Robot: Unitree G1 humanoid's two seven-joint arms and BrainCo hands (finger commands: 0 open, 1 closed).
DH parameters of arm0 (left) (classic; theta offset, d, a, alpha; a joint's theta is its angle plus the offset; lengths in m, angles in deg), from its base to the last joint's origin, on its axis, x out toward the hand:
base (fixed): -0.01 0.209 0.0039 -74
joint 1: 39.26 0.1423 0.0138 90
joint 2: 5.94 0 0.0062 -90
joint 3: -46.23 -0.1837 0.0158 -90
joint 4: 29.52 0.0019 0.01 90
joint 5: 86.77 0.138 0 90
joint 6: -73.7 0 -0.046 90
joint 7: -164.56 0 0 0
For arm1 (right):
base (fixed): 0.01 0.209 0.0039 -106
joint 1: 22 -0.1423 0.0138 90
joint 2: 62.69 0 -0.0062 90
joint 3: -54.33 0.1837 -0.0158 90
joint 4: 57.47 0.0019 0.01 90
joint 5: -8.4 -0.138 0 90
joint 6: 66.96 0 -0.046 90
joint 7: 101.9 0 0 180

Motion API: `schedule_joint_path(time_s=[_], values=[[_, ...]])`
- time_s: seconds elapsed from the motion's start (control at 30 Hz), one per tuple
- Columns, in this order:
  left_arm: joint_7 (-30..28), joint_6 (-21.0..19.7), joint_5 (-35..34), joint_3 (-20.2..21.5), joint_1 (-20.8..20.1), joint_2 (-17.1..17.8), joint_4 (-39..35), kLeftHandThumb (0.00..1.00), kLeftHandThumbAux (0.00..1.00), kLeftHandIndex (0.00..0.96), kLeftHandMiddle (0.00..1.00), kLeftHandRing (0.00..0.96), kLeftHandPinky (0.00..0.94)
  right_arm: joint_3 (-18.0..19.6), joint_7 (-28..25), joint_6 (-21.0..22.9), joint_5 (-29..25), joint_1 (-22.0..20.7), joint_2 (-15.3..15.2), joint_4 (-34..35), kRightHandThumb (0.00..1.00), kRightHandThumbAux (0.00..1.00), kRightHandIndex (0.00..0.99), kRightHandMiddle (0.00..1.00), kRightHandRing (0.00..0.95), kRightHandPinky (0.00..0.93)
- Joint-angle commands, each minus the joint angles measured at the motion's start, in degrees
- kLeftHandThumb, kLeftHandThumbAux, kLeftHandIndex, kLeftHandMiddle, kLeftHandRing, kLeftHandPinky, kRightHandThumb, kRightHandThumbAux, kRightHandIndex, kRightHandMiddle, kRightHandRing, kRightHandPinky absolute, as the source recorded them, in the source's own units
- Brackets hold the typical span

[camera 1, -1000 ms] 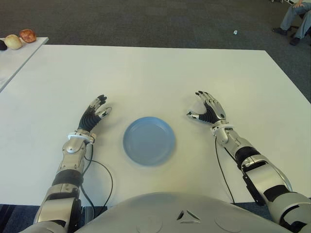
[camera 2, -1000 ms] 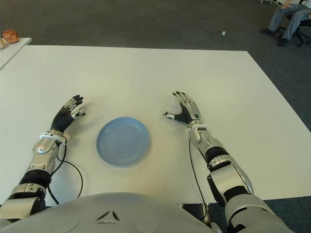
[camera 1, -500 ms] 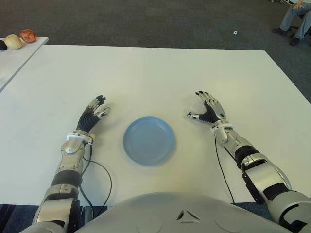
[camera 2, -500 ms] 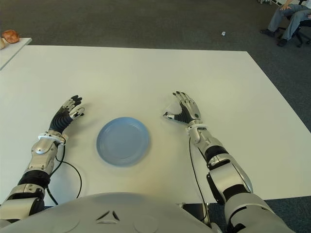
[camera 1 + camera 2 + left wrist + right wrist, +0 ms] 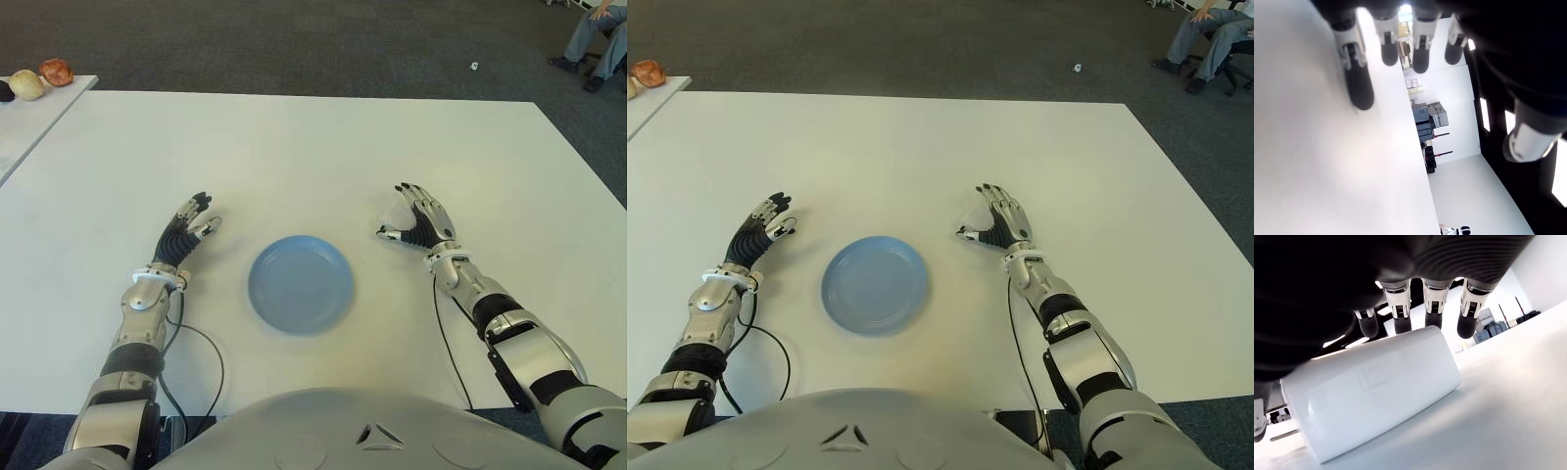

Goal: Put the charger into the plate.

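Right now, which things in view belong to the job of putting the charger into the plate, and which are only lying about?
Belong to the job:
- charger, under the right hand
- plate, blue
- table

Lying about:
- left hand, left of the plate
- round objects on a side table
- seated person, far right

Both arms reach forward, hands low, fingers loose.

The left hand (image 5: 186,232) lies at the end of a nearly straight forearm, its fingers (image 5: 1359,83) extended side by side and the thumb set apart, gripping nothing. The right hand (image 5: 416,220) is raised on its edge with the palm turned inward, fingers (image 5: 1400,308) gently arched and thumb pointing inward, not closed; the elbow is bent back toward the torso.
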Motion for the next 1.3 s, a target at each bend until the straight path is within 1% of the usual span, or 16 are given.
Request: schedule_joint_path(time_s=[0.03, 0.37, 0.6, 1.0, 1.3], values=[[-0.29, -2.25, 0.87, -0.07, 1.78, 0.82, 1.65, 0.000, 0.554, 0.036, 0.106, 0.073, 0.026, -1.88, -1.03, 2.58, 0.64, 5.16, 1.91, -2.55, 0.242, 0.475, 0.000, 0.000, 0.000, 0.000], [-0.11, -2.97, 0.99, -0.08, 1.88, 0.96, 1.16, 0.000, 0.545, 0.040, 0.110, 0.073, 0.017, -2.88, -1.65, 2.68, 1.00, 6.08, 1.99, -2.41, 0.227, 0.469, 0.000, 0.000, 0.000, 0.000], [-0.10, -3.72, 1.11, -0.25, 1.90, 0.99, 0.64, 0.000, 0.540, 0.051, 0.106, 0.069, 0.007, -3.90, -1.78, 2.34, 1.35, 6.72, 1.30, -0.99, 0.233, 0.463, 0.000, 0.000, 0.000, 0.000], [-0.06, -3.95, 0.62, -0.16, 1.61, 0.36, 0.58, 0.000, 0.565, 0.046, 0.115, 0.084, 0.046, -4.67, -3.12, 2.04, 1.06, 7.06, 0.43, 0.45, 0.267, 0.458, 0.000, 0.000, 0.000, 0.011], [-0.28, -4.07, 0.01, 0.01, 1.53, 0.03, 0.24, 0.000, 0.575, 0.038, 0.112, 0.088, 0.055, -5.10, -4.01, 2.50, 1.13, 7.40, 0.06, 2.07, 0.274, 0.464, 0.000, 0.000, 0.000, 0.023]])
